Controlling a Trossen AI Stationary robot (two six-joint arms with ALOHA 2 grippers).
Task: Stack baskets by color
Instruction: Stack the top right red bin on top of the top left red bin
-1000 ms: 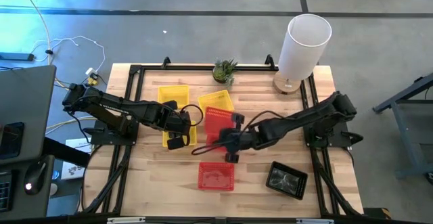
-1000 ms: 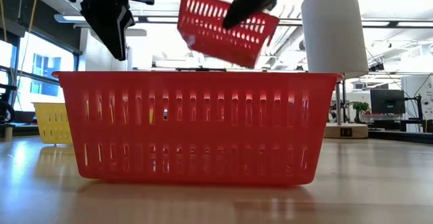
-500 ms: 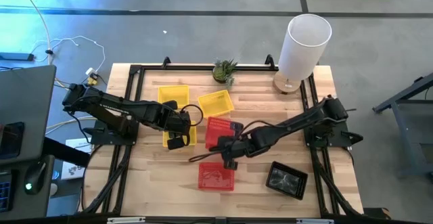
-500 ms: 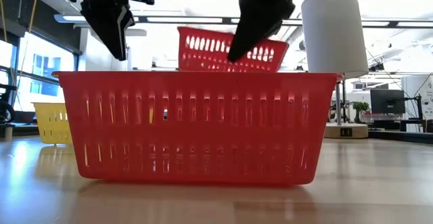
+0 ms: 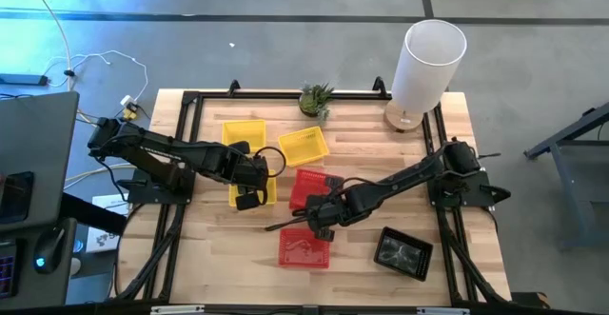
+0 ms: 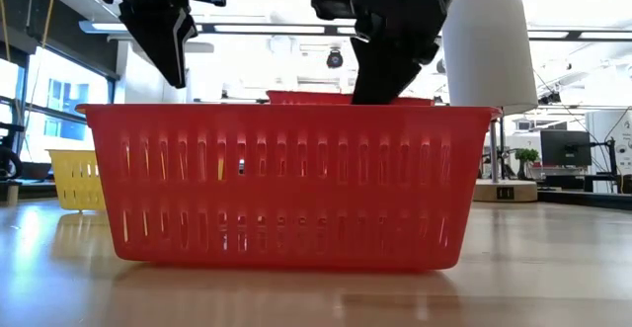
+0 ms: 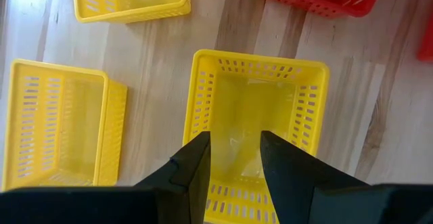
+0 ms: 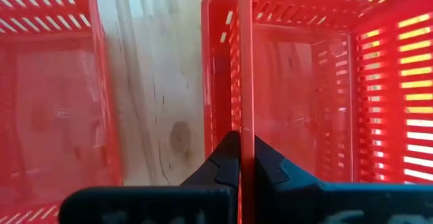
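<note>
Now the right gripper (image 5: 319,210) is clamped on a red basket's (image 5: 306,187) wall, beside another red basket (image 5: 304,248); the left gripper (image 5: 249,187), fingers apart, hovers over a yellow basket (image 7: 254,126).

Around the red basket (image 5: 304,248) at the front of the worktop (image 5: 214,258), bare wood lies open to its left side. Just behind it, the right claw (image 5: 321,222) and a second red basket (image 5: 308,186) block the way. To its right sits a black basket (image 5: 403,252), with a free strip of wood between them.
</note>
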